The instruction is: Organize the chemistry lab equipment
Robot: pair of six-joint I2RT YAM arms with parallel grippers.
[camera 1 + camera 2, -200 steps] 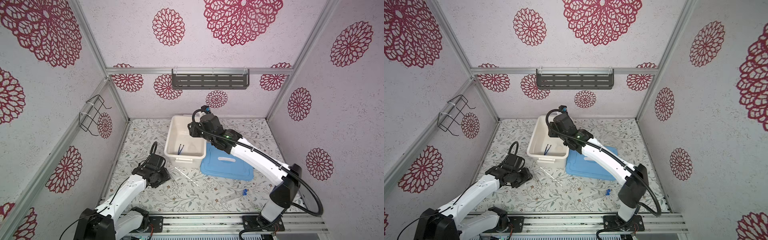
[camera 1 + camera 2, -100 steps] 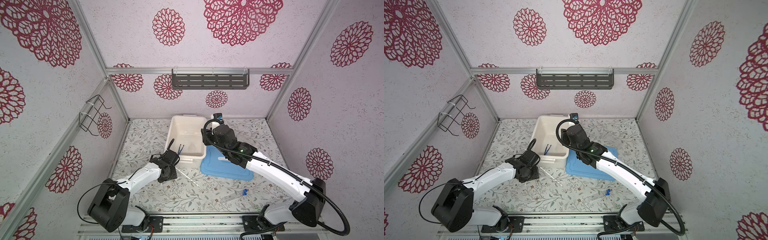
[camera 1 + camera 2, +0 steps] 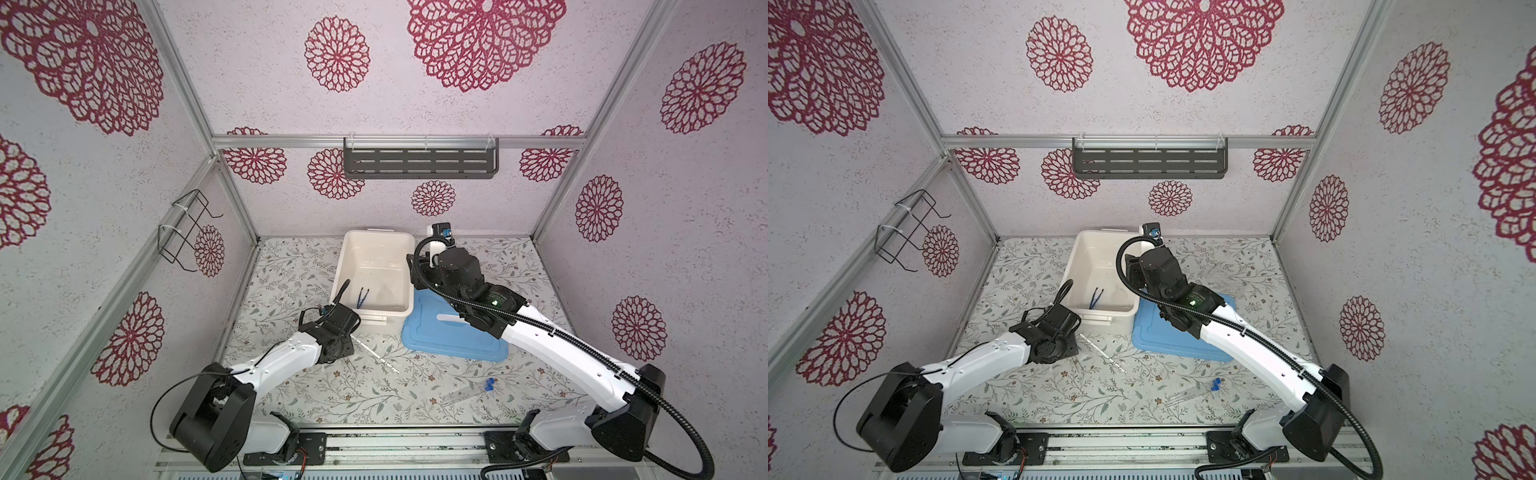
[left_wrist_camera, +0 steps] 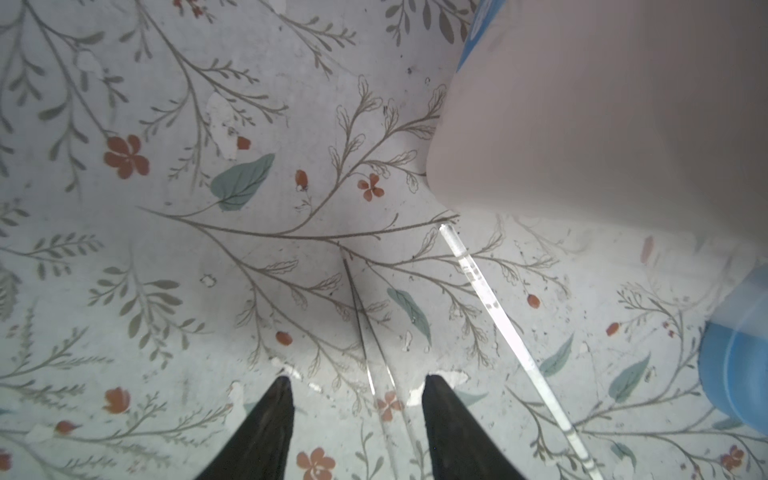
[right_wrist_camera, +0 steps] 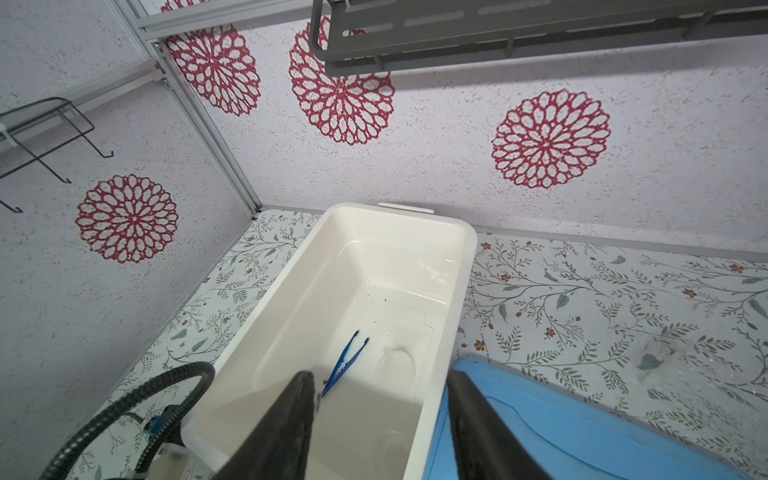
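My left gripper (image 4: 357, 380) stands open just above the floral table, close to the front of the white bin (image 3: 348, 257). A thin clear pointed sliver (image 4: 360, 316) lies on the table between its fingers, ungripped. The white marked stick (image 4: 498, 316) lies beside it, seen in both top views (image 3: 376, 354) (image 3: 1104, 353). My right gripper (image 5: 380, 374) hangs open and empty over the bin's right wall. Inside the bin lie the dark-blue tool (image 5: 345, 365) (image 3: 360, 298) and a small transparent vessel (image 5: 397, 361). Two clear blue-capped tubes (image 3: 469, 390) (image 3: 1192, 392) lie at the front right.
The blue lid (image 3: 453, 343) lies flat on the table right of the bin, under my right arm. A faint clear item (image 5: 665, 361) rests on the table behind the lid. A grey shelf (image 3: 419, 164) and a wire holder (image 3: 187, 228) hang on the walls.
My left arm has shifted a little at the bin's front, over the stick. My right gripper has drawn back from over the bin's middle to its right wall.
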